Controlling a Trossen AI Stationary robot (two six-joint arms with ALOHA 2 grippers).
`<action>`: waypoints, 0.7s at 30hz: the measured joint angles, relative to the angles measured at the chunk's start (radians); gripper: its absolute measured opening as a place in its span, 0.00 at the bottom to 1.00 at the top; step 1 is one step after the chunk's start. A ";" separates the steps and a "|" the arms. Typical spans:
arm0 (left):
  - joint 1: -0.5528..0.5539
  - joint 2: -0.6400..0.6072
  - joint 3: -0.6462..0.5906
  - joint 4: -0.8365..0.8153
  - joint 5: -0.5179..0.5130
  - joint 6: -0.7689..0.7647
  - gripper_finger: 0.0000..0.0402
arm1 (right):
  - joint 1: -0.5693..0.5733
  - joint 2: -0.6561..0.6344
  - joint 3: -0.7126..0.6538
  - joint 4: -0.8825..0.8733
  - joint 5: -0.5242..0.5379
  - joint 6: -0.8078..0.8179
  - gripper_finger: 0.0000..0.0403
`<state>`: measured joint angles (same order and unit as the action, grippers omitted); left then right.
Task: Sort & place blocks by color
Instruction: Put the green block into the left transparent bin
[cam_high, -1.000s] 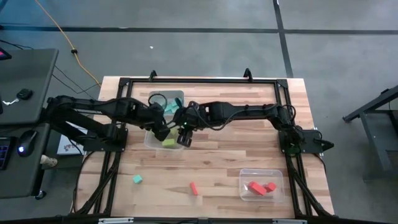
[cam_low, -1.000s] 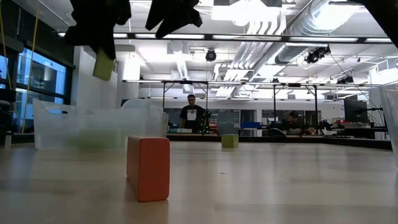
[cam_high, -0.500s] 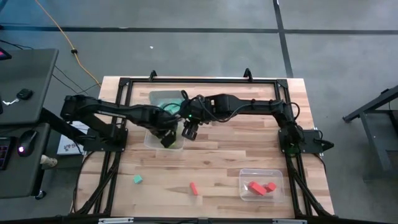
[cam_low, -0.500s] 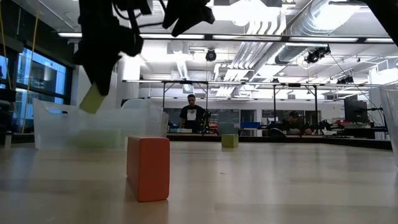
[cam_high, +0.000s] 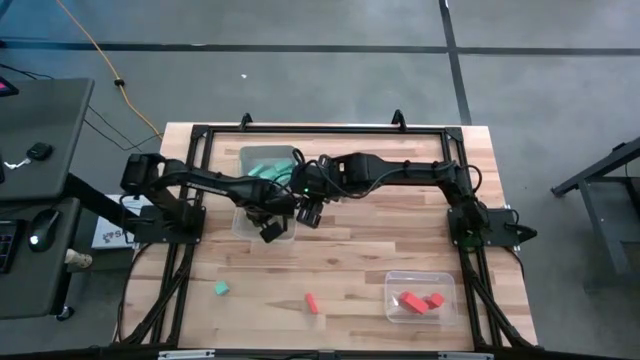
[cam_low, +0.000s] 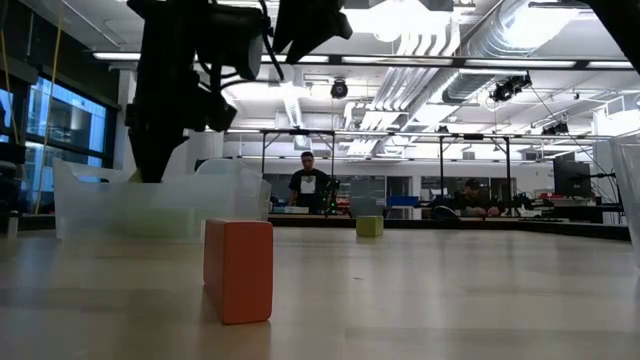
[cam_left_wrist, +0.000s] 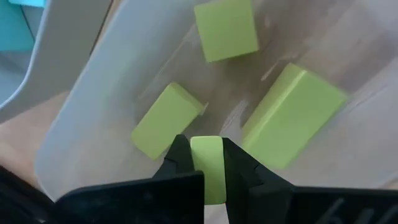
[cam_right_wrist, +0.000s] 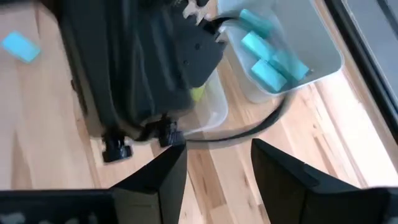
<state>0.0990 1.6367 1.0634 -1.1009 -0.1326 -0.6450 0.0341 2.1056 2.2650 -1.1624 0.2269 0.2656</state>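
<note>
— So where's the block you're carrying?

— My left hand (cam_left_wrist: 207, 163) is clamped on a green block (cam_left_wrist: 208, 167), low over the clear bin (cam_left_wrist: 81, 124) that already holds three green blocks (cam_left_wrist: 226, 28).

— How do I let it go cleanly?

— I'd say keep it well inside the walls, over the bare patch of floor between the blocks, and get low before opening, so it can't bounce off one of them and hop out. Then lift straight up, clear of the rim.

— And your right hand?

— My right hand (cam_right_wrist: 214, 165) hangs just beside the bins, fingers apart, holding nothing. It's close to my left arm, so I'd keep it out of the way.

— What's left after this?

— Judging from above, a blue block (cam_high: 221, 288) and a red block (cam_high: 311, 302) lie loose on the counter (cam_high: 350, 250); the red bin (cam_high: 447, 305) sits well apart, near the right front corner.
</note>
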 joint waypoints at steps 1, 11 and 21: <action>0.000 0.008 0.000 -0.004 0.000 0.010 0.00 | 0.000 0.000 0.000 0.001 0.005 0.006 0.42; -0.001 0.048 0.000 -0.006 0.000 0.055 0.00 | -0.001 0.000 0.000 -0.088 0.011 0.052 0.42; -0.001 0.051 0.000 -0.006 -0.001 0.066 0.08 | -0.001 0.000 0.000 -0.185 0.010 0.121 0.42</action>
<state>0.0982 1.6882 1.0634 -1.1072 -0.1337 -0.5792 0.0334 2.1056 2.2650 -1.3476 0.2369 0.3869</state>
